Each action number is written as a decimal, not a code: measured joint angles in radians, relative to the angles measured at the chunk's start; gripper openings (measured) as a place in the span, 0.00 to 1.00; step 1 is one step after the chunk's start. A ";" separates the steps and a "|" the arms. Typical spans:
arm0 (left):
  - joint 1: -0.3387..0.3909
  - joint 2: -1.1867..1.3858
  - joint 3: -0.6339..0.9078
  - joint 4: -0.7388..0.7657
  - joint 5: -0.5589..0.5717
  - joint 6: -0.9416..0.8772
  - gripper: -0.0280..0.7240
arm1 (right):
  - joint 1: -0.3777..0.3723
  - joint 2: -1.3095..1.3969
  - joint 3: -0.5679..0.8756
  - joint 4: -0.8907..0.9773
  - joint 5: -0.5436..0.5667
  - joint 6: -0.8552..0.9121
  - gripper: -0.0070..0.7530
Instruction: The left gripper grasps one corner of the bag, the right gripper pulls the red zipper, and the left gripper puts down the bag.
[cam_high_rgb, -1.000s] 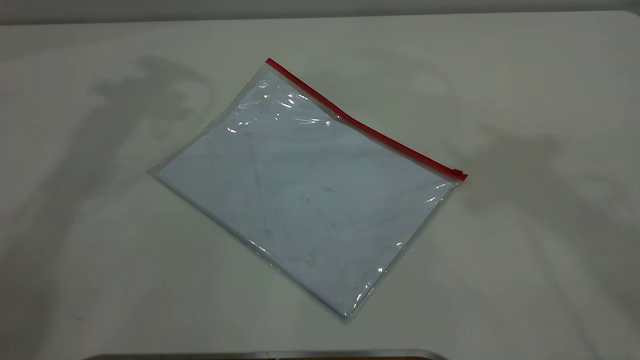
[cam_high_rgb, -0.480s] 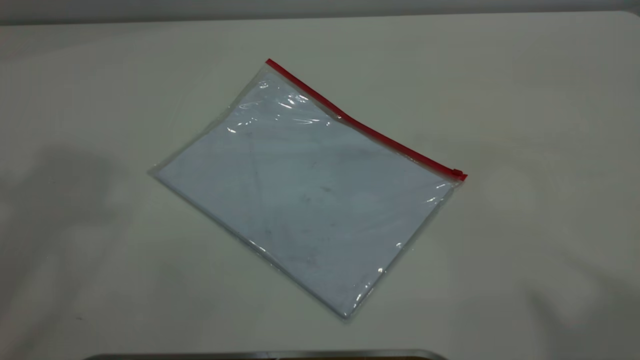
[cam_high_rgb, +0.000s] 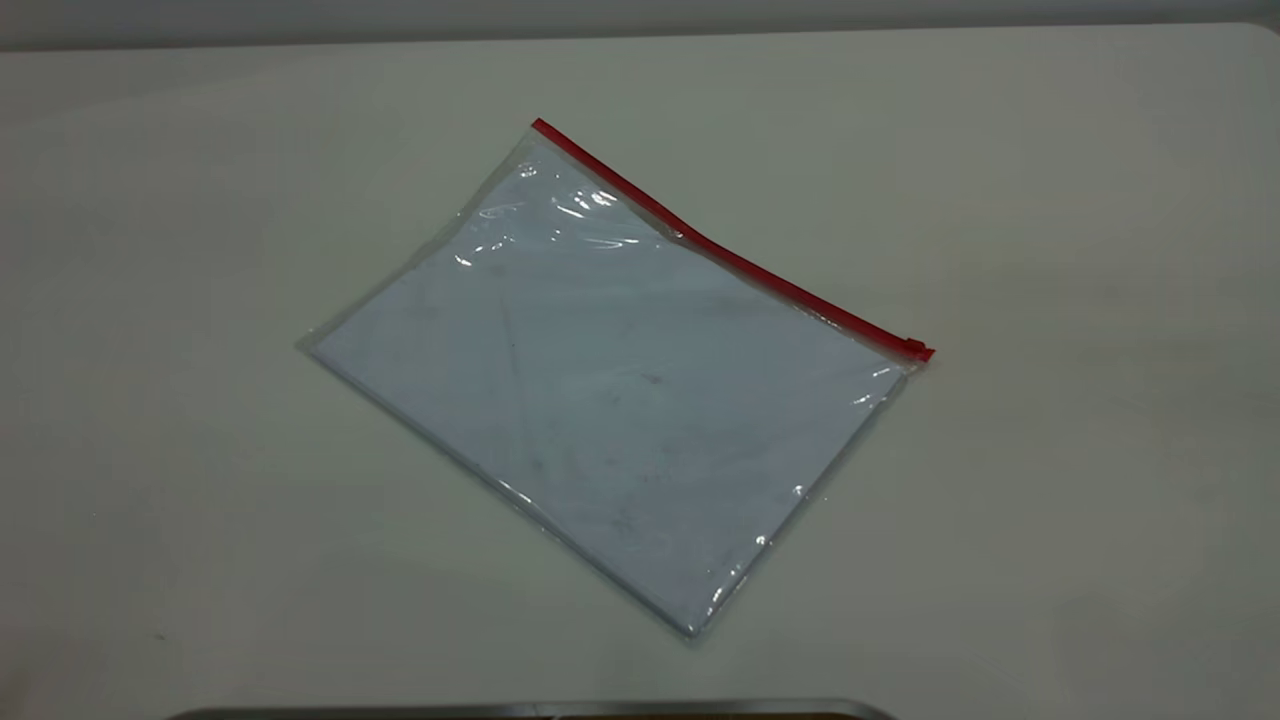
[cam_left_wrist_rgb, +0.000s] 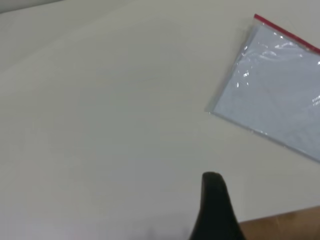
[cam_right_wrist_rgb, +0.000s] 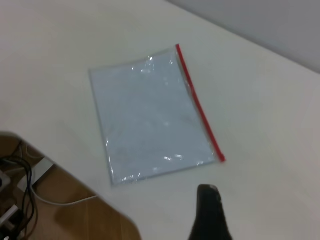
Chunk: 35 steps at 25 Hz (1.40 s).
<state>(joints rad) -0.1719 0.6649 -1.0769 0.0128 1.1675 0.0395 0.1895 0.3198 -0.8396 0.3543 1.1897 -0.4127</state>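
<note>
Clear bag (cam_high_rgb: 610, 390) lay flat mid-worktop (cam_high_rgb: 1050, 500), red zipper (cam_high_rgb: 730, 255) along its far edge. Looked light, slick and floppy; best pinched at a red-capped corner (cam_high_rgb: 538, 126). Both end effectors stood well clear, grip state indiscernible.

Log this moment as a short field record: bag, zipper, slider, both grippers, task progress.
bag: large flat clear plastic bag with white paper inside, lying flat on the white table
zipper: thin red zipper along the far long edge
slider: at the right-hand end
left gripper: off the bag; one black fingertip shows
right gripper: off the bag; one black fingertip shows
progress: nothing grasped
</note>
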 joint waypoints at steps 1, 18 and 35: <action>0.000 -0.042 0.038 -0.001 0.000 0.000 0.82 | 0.000 -0.039 0.030 0.000 0.006 0.000 0.78; 0.000 -0.335 0.450 -0.051 -0.004 0.064 0.82 | 0.000 -0.336 0.338 -0.180 -0.011 0.125 0.78; 0.000 -0.335 0.591 -0.049 -0.046 0.053 0.82 | 0.000 -0.336 0.356 -0.183 -0.048 0.131 0.77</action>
<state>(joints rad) -0.1719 0.3299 -0.4860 -0.0361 1.1219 0.0926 0.1895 -0.0162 -0.4835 0.1713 1.1420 -0.2817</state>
